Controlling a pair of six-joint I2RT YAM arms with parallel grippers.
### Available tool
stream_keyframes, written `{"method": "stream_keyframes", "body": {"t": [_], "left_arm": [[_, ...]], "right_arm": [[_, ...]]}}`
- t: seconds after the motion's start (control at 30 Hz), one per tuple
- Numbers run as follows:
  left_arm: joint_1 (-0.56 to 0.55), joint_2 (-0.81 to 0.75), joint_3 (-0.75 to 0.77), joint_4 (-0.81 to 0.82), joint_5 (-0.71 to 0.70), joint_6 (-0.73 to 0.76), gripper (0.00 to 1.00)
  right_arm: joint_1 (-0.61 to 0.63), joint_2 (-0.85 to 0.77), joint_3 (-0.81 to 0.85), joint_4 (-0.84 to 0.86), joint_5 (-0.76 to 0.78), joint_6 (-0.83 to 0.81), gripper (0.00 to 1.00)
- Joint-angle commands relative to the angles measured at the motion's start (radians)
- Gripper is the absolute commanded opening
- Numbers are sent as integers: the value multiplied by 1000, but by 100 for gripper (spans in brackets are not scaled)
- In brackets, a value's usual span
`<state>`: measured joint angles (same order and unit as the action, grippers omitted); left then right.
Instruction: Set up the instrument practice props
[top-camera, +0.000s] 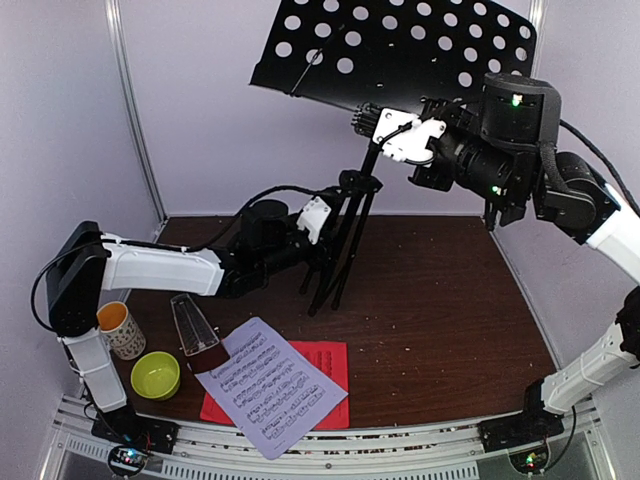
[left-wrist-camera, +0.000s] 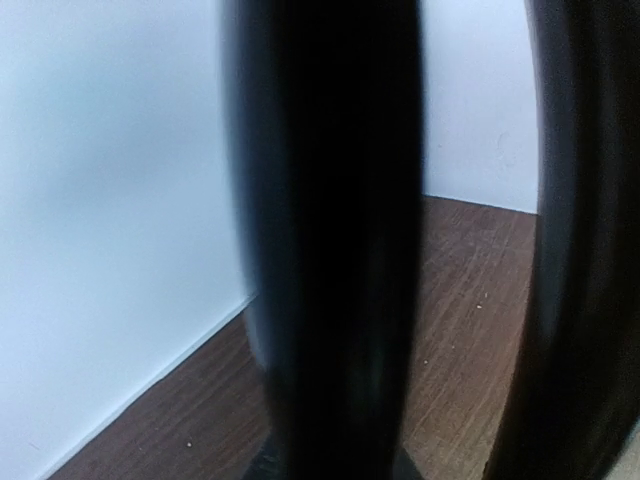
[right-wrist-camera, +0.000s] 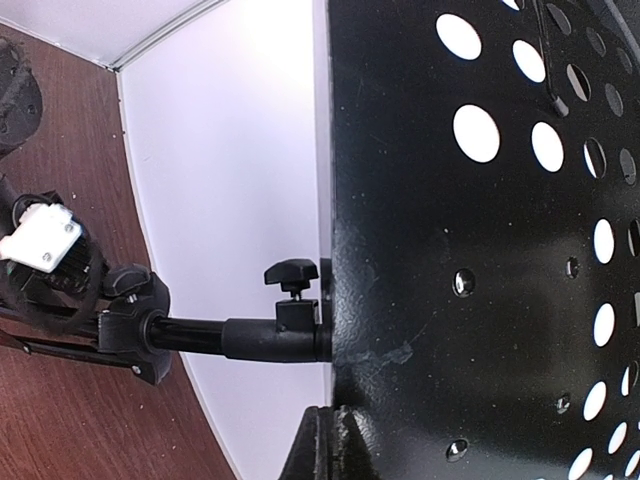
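Music stand (top-camera: 400, 50) desk edge: right pincer (top-camera: 366, 121) clamped | left pincer (top-camera: 330, 232) at legs, grip unclear

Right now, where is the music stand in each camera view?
Top external: music stand centre, perforated desk at the top edge.
Left wrist: blurred black bar filling the centre, probably its tube.
Right wrist: desk fills the right half, pole lying across lower left.
Shared landmark: brown table.
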<state>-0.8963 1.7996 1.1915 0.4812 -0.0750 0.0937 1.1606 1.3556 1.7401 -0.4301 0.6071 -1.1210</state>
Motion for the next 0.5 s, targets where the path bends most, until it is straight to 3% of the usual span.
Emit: {"method": "stream_keyframes", "body": {"t": [0.0, 0.2, 0.47], "left_arm": [[-11, 29, 13, 106, 17, 93, 13], [-10, 79, 2, 178, 33, 240, 0], [17, 196, 48, 286, 46, 357, 0]], "right_arm": [[5, -74, 45, 290, 21, -16, 0], [-2, -77, 62, 300, 33, -60, 0], [-43, -79, 69, 294, 27, -91, 0]]}}
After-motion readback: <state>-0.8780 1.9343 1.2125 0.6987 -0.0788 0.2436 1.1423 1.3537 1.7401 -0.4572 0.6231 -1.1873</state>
